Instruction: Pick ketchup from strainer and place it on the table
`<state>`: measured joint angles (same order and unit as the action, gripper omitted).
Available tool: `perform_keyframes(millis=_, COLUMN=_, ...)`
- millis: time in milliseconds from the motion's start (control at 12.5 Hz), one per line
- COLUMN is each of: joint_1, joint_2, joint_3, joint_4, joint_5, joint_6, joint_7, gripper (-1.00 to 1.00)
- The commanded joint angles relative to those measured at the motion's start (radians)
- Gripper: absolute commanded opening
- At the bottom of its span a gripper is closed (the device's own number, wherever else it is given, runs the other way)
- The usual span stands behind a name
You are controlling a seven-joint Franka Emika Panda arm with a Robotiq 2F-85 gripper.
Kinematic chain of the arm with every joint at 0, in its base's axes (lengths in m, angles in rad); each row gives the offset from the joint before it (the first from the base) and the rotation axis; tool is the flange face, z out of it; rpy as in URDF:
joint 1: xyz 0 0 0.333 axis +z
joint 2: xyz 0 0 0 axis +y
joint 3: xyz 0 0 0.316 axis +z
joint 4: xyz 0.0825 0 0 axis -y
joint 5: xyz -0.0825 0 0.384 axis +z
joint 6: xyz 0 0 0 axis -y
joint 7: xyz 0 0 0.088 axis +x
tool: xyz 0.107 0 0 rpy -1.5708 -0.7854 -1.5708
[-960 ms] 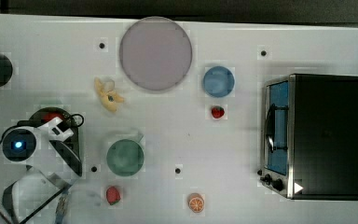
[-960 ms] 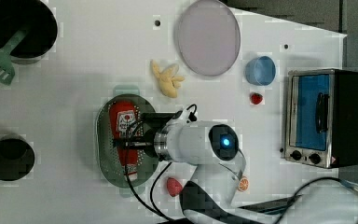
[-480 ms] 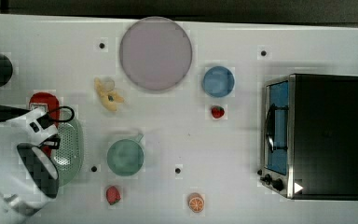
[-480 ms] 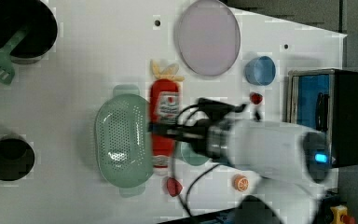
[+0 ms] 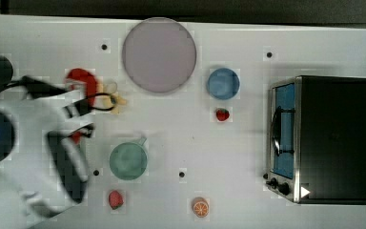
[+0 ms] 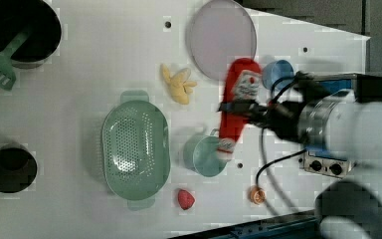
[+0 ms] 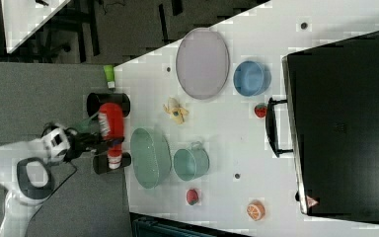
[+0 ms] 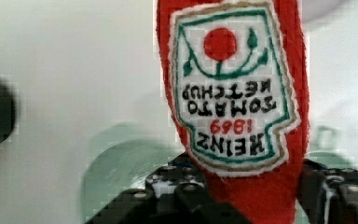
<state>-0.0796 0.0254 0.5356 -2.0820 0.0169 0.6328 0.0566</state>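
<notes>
Ketchup [image 6: 238, 107] hangs in the air, clamped between the fingers of the gripper [image 6: 246, 108], clear of the strainer [image 6: 135, 148] and above the table [image 6: 89, 64]. In the left view the red bottle sits lengthwise, its white cap [image 6: 224, 148] over the rim of the green mug [image 6: 206, 155] and its far end near the lilac plate [image 6: 222, 39] and the blue bowl [image 6: 277, 73]. The strainer lies on the left view's left of the mug, well apart from the bottle, with nothing in it. The wrist view shows the ketchup [image 8: 235, 93] label upside down, the black fingers [image 8: 182, 191] pressed to both sides of the bottle's lower body. In the right view the gripper [image 7: 103, 140] holds the ketchup [image 7: 111, 129] up high, cap downward in the picture, just on the right view's left of the strainer [image 7: 150, 157]. 1 peeled banana [image 6: 178, 85] lies near the plate, and 1 strawberry [image 6: 185, 199] lies just beside the strainer's near end.
</notes>
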Motion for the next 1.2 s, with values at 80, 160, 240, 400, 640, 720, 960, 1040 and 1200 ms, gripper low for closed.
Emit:
perform_keyframes(millis=80, joint_1=-0.078, joint_2=0.023, joint_3=-0.129, joint_4=-0.022, joint_5=-0.001, joint_6=-0.028, joint_7=-0.023, gripper=0.12)
perform_keyframes(millis=160, joint_1=-0.082, joint_2=0.024, joint_3=-0.174, joint_4=-0.028, joint_5=-0.001, joint_6=-0.027, joint_7=-0.024, gripper=0.12)
perform_keyframes(millis=240, joint_1=-0.085, joint_2=0.025, joint_3=-0.218, joint_4=-0.037, joint_5=-0.001, joint_6=-0.027, joint_7=-0.024, gripper=0.12)
perform_keyframes(millis=400, joint_1=-0.089, joint_2=0.036, joint_3=-0.298, joint_4=-0.063, joint_5=-0.002, joint_6=-0.024, joint_7=-0.033, gripper=0.12)
perform_keyframes(millis=640, joint_1=-0.091, joint_2=0.078, joint_3=-0.383, joint_4=-0.103, joint_5=-0.002, joint_6=0.006, joint_7=-0.08, gripper=0.12)
perform_keyframes(millis=720, joint_1=-0.091, joint_2=0.096, joint_3=-0.401, joint_4=-0.115, joint_5=-0.002, joint_6=0.026, joint_7=-0.088, gripper=0.12)
perform_keyframes(millis=960, joint_1=-0.091, joint_2=0.174, joint_3=-0.423, joint_4=-0.165, joint_5=-0.002, joint_6=0.085, joint_7=-0.088, gripper=0.21)
perform_keyframes(millis=1040, joint_1=-0.091, joint_2=0.205, joint_3=-0.423, joint_4=-0.184, joint_5=-0.002, joint_6=0.13, joint_7=-0.088, gripper=0.4)
perform_keyframes(millis=1200, joint_1=-0.091, joint_2=0.239, joint_3=-0.422, joint_4=-0.215, joint_5=-0.002, joint_6=0.211, joint_7=-0.088, gripper=0.85)
